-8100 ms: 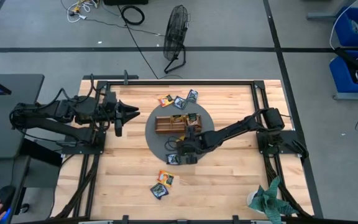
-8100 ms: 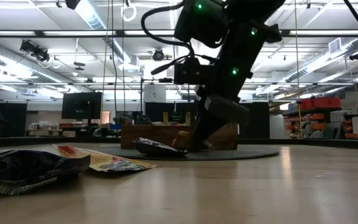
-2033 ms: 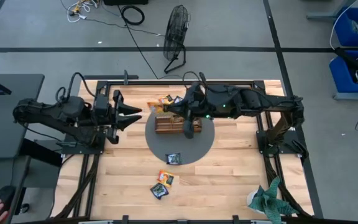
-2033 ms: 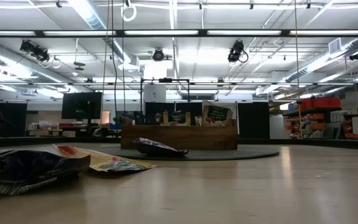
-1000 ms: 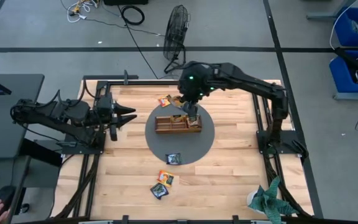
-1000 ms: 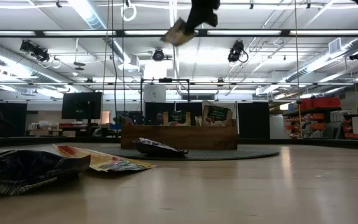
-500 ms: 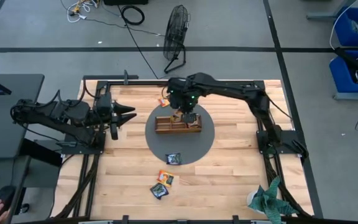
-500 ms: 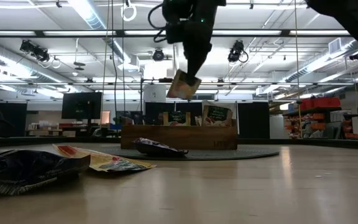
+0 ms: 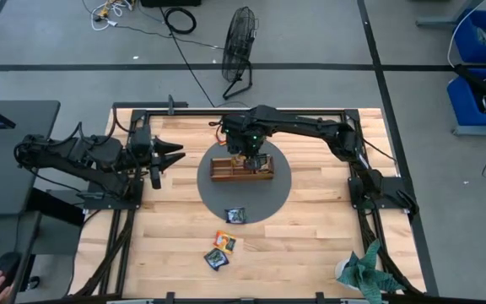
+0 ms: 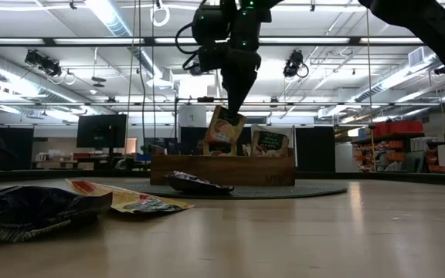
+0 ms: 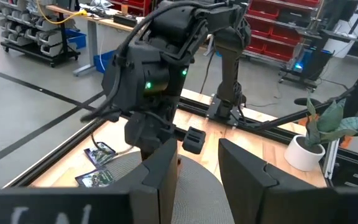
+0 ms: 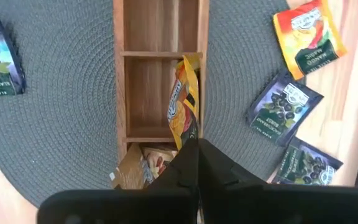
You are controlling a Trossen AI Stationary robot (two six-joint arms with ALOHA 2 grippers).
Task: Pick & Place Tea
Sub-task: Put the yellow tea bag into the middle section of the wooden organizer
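Observation:
My right gripper (image 10: 231, 106) hangs over the long brown wooden tray (image 9: 241, 169) on the round grey mat (image 9: 213, 192), shut on an orange-yellow tea sachet (image 10: 225, 131). The right wrist view shows this sachet (image 12: 185, 102) edge-on over the tray's middle compartment (image 12: 151, 93). Another sachet (image 12: 146, 165) lies in the compartment beside it, and two stand in the tray (image 10: 269, 144). My left gripper (image 9: 174, 156) waits open at the table's left side. My right gripper pinches the orange-yellow sachet by its upper edge (image 10: 229, 113) between the two fingers, coming from above and pointing down. The sachet hangs below the fingers, slightly tilted, lifted clear, with its lower edge (image 10: 221, 151) about level with the tray's rim.
Loose sachets lie around: one on the mat's near side (image 9: 235, 216), two on the wood nearer still (image 9: 224, 242) (image 9: 215, 259), and some beyond the tray's far side (image 9: 224, 137). A potted plant (image 9: 363, 268) stands at the near right corner.
My right gripper has come down from high above the table toward the tray, shifting slightly toward the table's left and near side, still shut. The sachet has come down with it, from well above the tray to just over the middle compartment.

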